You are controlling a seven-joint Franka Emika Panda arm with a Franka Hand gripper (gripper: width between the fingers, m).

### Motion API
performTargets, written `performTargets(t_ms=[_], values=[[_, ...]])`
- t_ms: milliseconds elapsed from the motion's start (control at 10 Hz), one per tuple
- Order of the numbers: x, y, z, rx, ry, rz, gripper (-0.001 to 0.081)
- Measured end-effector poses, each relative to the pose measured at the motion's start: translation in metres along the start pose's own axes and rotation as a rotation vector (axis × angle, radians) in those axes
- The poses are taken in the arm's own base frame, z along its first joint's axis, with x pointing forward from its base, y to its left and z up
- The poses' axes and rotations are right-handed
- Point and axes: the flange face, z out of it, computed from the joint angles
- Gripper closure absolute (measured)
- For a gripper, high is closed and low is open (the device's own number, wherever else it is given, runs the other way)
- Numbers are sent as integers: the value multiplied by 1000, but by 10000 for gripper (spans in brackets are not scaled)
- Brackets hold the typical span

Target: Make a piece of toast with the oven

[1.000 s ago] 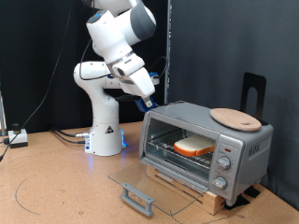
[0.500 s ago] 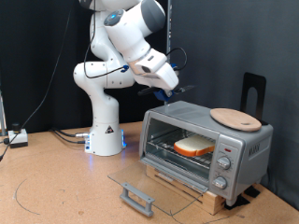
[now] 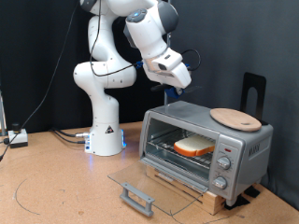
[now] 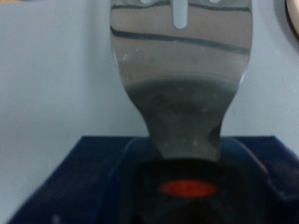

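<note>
Ext view: I've got the tool point(image 3: 171, 91) up in the air, above the oven's back corner toward the ext view's left, close over its roof. From here it seems to have something dark and thin hanging off it, too small to call. The small silver-grey boxy toaster oven w/ knobs on its right panel point(image 3: 243, 145) sits on a wooden slat base point(image 3: 217, 199) on the brown worktop point(image 3: 56, 187). Its glass door point(image 3: 149, 184) is dropped flat open, grey handle toward the ext view's bottom. The flat square-ish slice of toast, pale tan face w/ orange-brown crust point(image 3: 194, 146), lies on the wire rack inside, so loading looks done. A round light wooden board point(image 3: 234, 118) rests on the oven roof, near the ext view's right.

Wrist view: a shiny metal spatula blade w/ slots point(image 4: 182, 56) fills the frame, narrowing to a neck that runs into a dark blue-black handle w/ a red mark point(image 4: 187, 187) sitting at the tool. I judge the tool is closed around that handle; fingers themselves not visible, so grip detail is a guess. Oven's grey roof behind, no toast here.

Handling, my call: toast is light, stiff-ish but crumbly, crust firmer than the face. Pinching an edge risks breaking it; better slid under from the open front w/ the flat blade. Rack wires could snag the blade tip.
</note>
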Motion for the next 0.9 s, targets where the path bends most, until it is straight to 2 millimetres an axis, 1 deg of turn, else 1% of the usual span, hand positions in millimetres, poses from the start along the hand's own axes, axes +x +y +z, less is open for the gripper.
performTargets(t_ms=[200, 300, 600, 900], values=[[9, -17, 12, -56, -7, 16, 412], [11, -20, 17, -80, -15, 29, 412], [8, -16, 34, -124, -37, 68, 412], [11, -9, 56, -97, -11, 100, 412]])
